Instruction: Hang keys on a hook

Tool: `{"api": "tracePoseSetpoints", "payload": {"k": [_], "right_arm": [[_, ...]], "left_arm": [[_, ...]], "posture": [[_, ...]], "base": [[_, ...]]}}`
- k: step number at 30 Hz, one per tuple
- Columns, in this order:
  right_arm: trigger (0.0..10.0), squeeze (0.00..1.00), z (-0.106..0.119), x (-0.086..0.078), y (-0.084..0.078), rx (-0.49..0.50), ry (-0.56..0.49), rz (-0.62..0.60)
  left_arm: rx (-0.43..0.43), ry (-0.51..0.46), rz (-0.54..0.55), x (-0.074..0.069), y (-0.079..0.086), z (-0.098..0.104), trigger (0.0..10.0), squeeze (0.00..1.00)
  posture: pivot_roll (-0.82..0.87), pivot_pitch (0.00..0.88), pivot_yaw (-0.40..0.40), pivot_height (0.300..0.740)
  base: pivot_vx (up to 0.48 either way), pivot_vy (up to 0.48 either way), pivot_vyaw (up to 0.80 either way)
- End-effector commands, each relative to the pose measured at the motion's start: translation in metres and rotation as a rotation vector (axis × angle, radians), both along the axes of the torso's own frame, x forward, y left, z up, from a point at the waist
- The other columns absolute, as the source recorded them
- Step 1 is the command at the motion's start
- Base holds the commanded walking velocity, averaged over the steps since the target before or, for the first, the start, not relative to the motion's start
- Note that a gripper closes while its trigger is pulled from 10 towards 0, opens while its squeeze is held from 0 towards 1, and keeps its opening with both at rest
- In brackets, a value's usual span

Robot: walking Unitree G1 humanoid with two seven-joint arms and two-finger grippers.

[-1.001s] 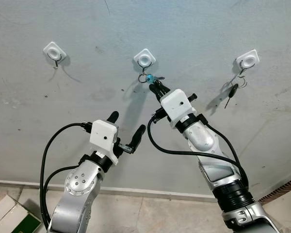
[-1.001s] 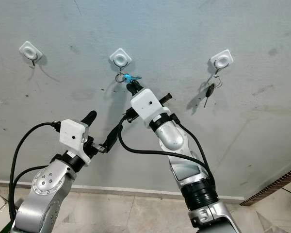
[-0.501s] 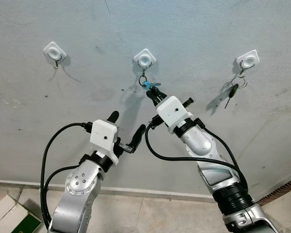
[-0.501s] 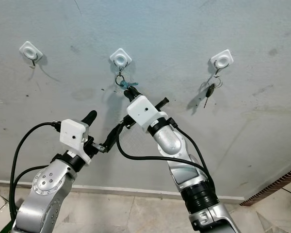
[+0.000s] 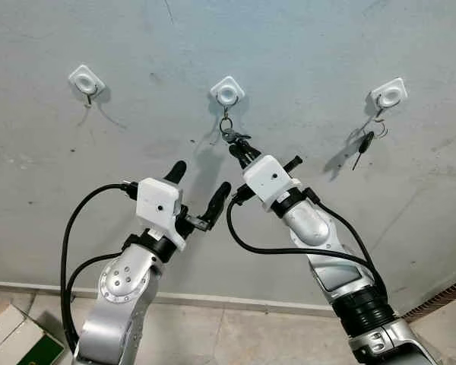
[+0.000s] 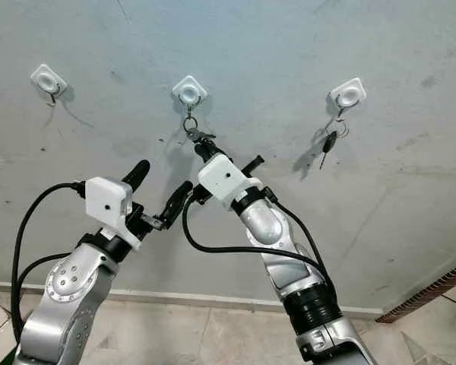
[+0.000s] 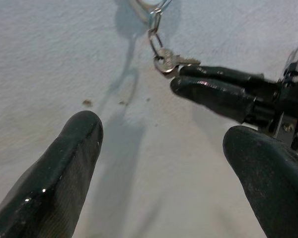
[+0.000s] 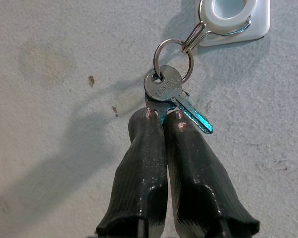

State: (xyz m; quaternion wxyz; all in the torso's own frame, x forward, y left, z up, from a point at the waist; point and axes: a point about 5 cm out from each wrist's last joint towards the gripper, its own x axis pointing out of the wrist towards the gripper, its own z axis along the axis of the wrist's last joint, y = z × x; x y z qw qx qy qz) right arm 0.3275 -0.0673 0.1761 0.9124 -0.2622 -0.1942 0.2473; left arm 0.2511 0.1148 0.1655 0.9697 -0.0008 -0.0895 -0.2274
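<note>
Three white adhesive hooks sit in a row on a grey plastered wall. The keys, two silver ones, one over the other, on a steel key ring, hang from the middle hook, the ring looped through its wire.

The right gripper reaches up to the wall at about 5 o'clock of the middle hook. In the right wrist view its two black fingers are pressed together side by side, their tips pinching the lower edge of the keys just under the upper key's round head, with its blade sticking out toward 4 o'clock. In the left wrist view the same fingers show closed, their tips touching the keys.

The left gripper is raised at about 7 o'clock from the middle hook, apart from the keys. Its fingers are spread wide, holding nothing and touching nothing, the bare wall between them.

At 9 o'clock the left hook carries nothing. At 3 o'clock the right hook holds a ring with a black-headed key hanging down. A cardboard box lies on the tiled floor at the lower left
</note>
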Motion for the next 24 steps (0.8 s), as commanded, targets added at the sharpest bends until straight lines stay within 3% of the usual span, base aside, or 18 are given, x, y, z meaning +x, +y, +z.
{"api": "tracePoseSetpoints", "payload": {"k": [1,2,3,4,17,24], "right_arm": [[10.0,0.0,-0.006,0.002,0.0,-0.018,0.023,-0.001],[10.0,0.11,-0.005,0.003,0.0,-0.014,0.02,-0.002],[10.0,0.11,-0.005,0.003,0.0,-0.014,0.02,-0.002],[10.0,1.0,-0.005,0.003,0.0,-0.003,0.022,0.0],[10.0,1.0,-0.004,0.004,-0.003,-0.013,-0.013,-0.021],[10.0,1.0,-0.013,-0.007,-0.014,0.048,0.059,-0.016]], "left_arm": [[0.007,0.004,0.013,-0.005,0.006,0.001,10.0,0.0],[0.014,0.018,0.019,-0.009,0.009,-0.001,10.0,0.0],[0.014,0.018,0.019,-0.009,0.009,-0.001,10.0,0.0],[0.02,0.028,0.024,-0.012,0.011,-0.004,10.0,0.0],[0.019,0.041,0.035,-0.016,0.012,-0.005,10.0,0.0],[0.029,0.051,0.041,-0.016,0.015,-0.007,10.0,0.0]], "posture": [[0.04,0.036,0.021,0.74],[0.04,0.036,0.02,0.74],[0.04,0.036,0.02,0.74],[0.04,0.036,0.019,0.74],[0.05,0.034,0.014,0.74],[0.04,0.034,0.01,0.74]], "base": [[0.0,0.0,0.0],[0.0,0.0,0.0],[0.0,0.0,0.0],[0.0,0.0,0.0],[0.0,0.0,0.0],[0.0,0.0,0.0]]}}
